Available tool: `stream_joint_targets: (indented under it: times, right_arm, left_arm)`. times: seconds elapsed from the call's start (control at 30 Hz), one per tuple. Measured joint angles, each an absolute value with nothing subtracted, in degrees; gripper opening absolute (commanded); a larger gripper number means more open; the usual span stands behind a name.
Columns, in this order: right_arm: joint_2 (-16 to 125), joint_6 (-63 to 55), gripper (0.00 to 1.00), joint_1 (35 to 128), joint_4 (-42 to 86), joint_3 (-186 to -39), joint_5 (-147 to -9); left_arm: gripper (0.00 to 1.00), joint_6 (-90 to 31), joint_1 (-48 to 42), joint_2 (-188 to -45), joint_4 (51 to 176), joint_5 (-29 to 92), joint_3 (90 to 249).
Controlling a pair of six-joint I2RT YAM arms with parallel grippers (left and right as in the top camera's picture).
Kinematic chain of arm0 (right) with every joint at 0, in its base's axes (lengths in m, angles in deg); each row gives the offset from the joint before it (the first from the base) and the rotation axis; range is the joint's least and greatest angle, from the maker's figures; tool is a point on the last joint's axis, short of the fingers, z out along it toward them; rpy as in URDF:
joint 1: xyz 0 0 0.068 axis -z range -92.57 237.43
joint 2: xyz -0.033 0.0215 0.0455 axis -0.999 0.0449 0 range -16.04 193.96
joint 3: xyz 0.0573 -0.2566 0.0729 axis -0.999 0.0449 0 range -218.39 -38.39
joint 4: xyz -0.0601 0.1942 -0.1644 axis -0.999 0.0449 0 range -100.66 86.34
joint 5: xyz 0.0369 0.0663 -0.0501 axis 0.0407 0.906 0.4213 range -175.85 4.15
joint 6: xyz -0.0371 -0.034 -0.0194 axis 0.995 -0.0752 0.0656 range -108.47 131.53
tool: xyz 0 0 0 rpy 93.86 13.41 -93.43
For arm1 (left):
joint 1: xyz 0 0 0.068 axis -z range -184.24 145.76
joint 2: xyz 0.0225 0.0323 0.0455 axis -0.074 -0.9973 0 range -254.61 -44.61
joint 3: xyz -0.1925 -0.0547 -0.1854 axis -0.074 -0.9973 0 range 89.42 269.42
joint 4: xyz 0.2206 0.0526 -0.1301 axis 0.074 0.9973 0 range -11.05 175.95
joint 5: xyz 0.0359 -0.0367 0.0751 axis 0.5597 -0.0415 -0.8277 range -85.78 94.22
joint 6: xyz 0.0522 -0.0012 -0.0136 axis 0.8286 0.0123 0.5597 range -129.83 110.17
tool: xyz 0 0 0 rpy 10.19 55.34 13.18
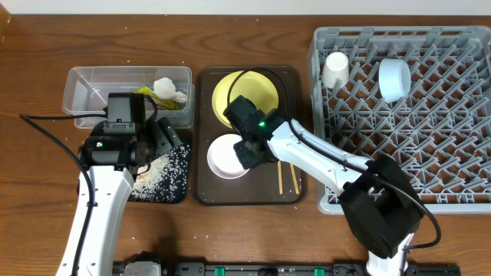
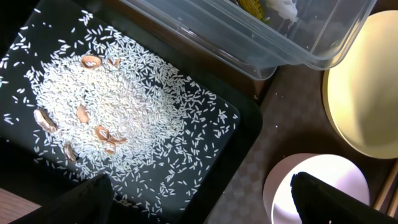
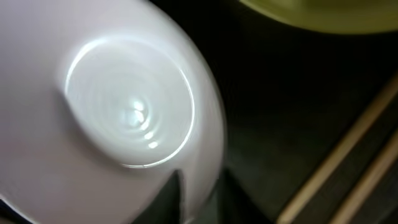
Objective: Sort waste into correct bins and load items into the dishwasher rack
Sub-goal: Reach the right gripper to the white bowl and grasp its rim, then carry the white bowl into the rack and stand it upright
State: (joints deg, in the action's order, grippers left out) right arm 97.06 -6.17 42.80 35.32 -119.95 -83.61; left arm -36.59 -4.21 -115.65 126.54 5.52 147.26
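My right gripper (image 1: 247, 153) is shut on the rim of the white bowl (image 1: 226, 157), one finger inside and one outside (image 3: 208, 199). The bowl sits on the brown serving tray beside the yellow plate (image 1: 244, 96) and the chopsticks (image 1: 288, 178). My left gripper (image 1: 157, 138) is open and empty (image 2: 205, 202) over the right edge of the black tray (image 2: 245, 124), which holds the rice crumbs (image 2: 124, 106). The clear tub (image 1: 84, 92) holds the white tissue (image 1: 170, 88) and the yellow-green wrapper (image 1: 149, 93). The white cup (image 1: 335, 69) and light blue bowl (image 1: 393, 79) are in the grey rack (image 1: 460, 176).
The brown serving tray (image 1: 207, 192) lies between the black tray and the rack. Several brown shell-like bits (image 2: 90, 61) lie among the rice. A black cable (image 1: 46, 130) runs over the table to the left arm. The right arm reaches across the rack's front left corner.
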Motion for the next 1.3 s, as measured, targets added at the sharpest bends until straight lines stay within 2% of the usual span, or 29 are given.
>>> stream_joint_targets:
  times: [0.17,0.33,0.7,0.83,1.07,1.3]
  right_arm:
    - [97.0,-6.5,0.01,42.8,35.1,-120.0,-82.1]
    - [93.9,-6.5,0.01,43.7,40.3,-120.4,-85.5]
    - [63.3,-2.5,0.01,52.2,44.7,-123.8,-102.0]
    - [58.1,0.8,0.01,55.5,49.0,-123.8,-113.3]
    - [58.4,4.2,0.01,60.7,62.0,-123.7,-138.9]
    - [65.8,4.8,0.01,66.0,65.7,-123.0,-147.7]
  left_arm:
    - [0.94,-36.6,-4.2,-115.7,126.5,5.5,147.3]
    - [0.94,-36.6,-4.2,-115.7,126.5,5.5,147.3]
    - [0.94,-36.6,-4.2,-115.7,126.5,5.5,147.3]
    - [0.94,-36.6,-4.2,-115.7,126.6,5.5,147.3]
    - [0.94,-36.6,-4.2,-115.7,126.6,5.5,147.3]
    - [0.94,-36.6,-4.2,-115.7,126.5,5.5,147.3]
